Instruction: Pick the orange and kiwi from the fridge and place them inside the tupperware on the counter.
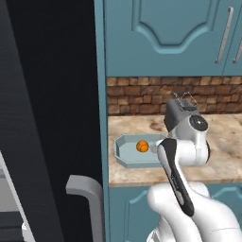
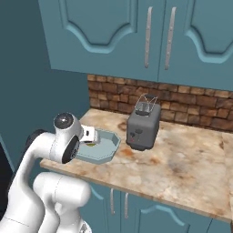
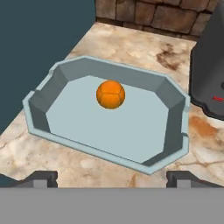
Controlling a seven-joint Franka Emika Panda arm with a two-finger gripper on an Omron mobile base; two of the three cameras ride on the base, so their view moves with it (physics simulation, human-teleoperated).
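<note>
The orange (image 3: 110,94) lies loose on the floor of the pale blue-grey tupperware (image 3: 109,129), toward its far wall. My gripper (image 3: 112,177) hovers over the container's near rim and is open, its two dark fingertips (image 3: 41,177) set wide apart with nothing between them. From the left base view the orange (image 1: 142,146) sits in the tupperware (image 1: 124,158) at the left end of the counter (image 1: 222,160), just left of my arm. The fridge (image 1: 56,118) stands dark on the left with its grey handle (image 1: 85,189). The kiwi is out of view.
A dark grey toaster (image 2: 143,125) stands on the counter (image 2: 182,168) right beside the tupperware (image 2: 107,152), close to my hand. A brick wall (image 2: 182,102) backs the counter under teal upper cabinets (image 2: 136,36). A teal cabinet side panel (image 1: 100,94) separates the fridge from the counter.
</note>
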